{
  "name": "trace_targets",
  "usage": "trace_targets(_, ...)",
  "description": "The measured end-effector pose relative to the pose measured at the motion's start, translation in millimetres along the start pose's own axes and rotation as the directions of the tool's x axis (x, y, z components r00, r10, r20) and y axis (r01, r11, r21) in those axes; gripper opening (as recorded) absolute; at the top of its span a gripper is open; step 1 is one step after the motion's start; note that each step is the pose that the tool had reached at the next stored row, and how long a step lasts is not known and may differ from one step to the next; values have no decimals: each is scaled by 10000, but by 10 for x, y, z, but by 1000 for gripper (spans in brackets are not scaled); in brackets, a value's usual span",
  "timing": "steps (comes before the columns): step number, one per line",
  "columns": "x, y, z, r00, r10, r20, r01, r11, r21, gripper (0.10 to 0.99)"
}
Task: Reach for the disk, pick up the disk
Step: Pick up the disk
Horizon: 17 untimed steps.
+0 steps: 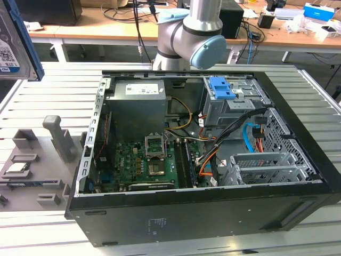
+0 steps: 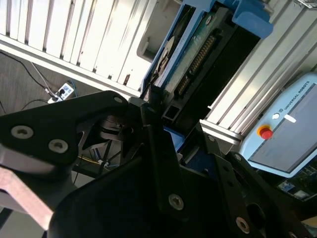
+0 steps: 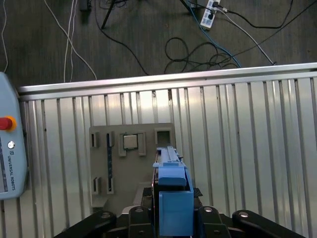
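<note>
Jaws clenched on the disk [image 3: 173, 198], taking it edge-on at its blue-bracket end. The disk hangs in the air, clear of the worktop [image 3: 247, 148], above the grey fixture tray [image 3: 131, 173] that carries the small CPU chip [image 3: 130, 142]. In the exterior view the disk [image 1: 13, 45] sits high at the exterior view's left edge, well apart from the open PC case [image 1: 202, 213].

Handling, as a judgement: stiff metal slab, heavy for its size, smooth faces likely slippery, shock-sensitive. The plastic bracket may flex, so the metal side edges look the safer hold.

Worktop is ribbed aluminium slats. Teach pendant [image 3: 7, 148] lies at its edge, cabled floor [image 3: 148, 34] beyond, cluttered desks [image 1: 80, 32] behind the arm [image 1: 192, 32].
</note>
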State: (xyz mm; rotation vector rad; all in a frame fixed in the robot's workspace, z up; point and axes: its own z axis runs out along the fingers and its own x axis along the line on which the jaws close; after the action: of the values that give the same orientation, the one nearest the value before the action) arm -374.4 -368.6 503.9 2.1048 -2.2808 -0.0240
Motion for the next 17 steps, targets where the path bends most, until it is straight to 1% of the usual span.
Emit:
trace_targets(3, -8, -99, -4, 10000, 1, 0, -1, 10000, 1, 365)
trace_targets(6, -15, -178, -7, 10000, 1, 0, -1, 10000, 0, 365)
trace_targets(8, -21, -266, -10, 10000, 0, 0, 0, 10000, 0, 365)
trace_targets(9, -23, -293, -11, 10000, -1, 0, 1, 10000, 0, 365)
trace_targets(10, -34, -425, -16, 10000, 1, 0, -1, 10000, 0, 365)
trace_targets(11, -40, -495, -19, 10000, 0, 0, 0, 10000, 1, 365)
trace_targets(13, -54, -673, -26, 10000, 1, 1, -1, 10000, 0, 365)
trace_targets(15, -59, -729, -28, 10000, 0, 1, 0, 10000, 1, 365)
trace_targets(17, -65, -817, -32, 10000, -1, 0, 1, 10000, 0, 365)
